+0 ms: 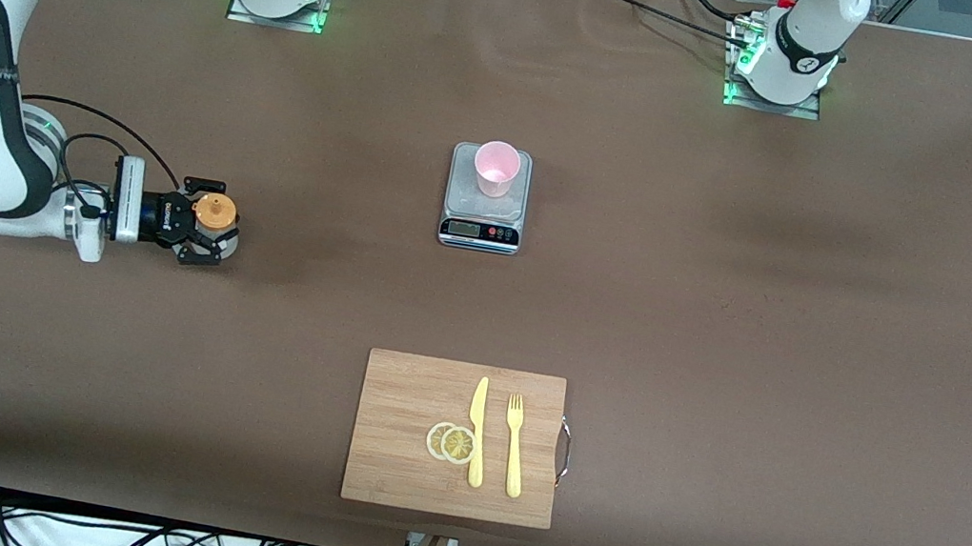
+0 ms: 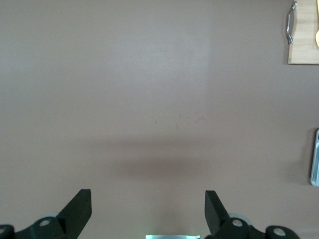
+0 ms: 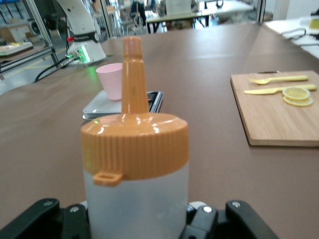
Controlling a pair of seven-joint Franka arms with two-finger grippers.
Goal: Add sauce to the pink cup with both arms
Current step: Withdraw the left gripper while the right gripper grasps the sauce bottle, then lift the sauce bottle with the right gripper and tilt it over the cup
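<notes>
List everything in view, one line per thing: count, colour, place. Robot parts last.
squeeze bottle: one, whitish with orange cap, in the right hand, toward the right arm's end
pink cup: one, pale pink, on the scale
scale: one, silver, mid-table
cutting board: one, wooden, nearer the front camera than the scale
knife: one, yellow, on the board
fork: one, yellow, beside the knife
lemon slices: two, yellow, on the board
right hand: shut on the bottle
left hand: open, over bare table
</notes>
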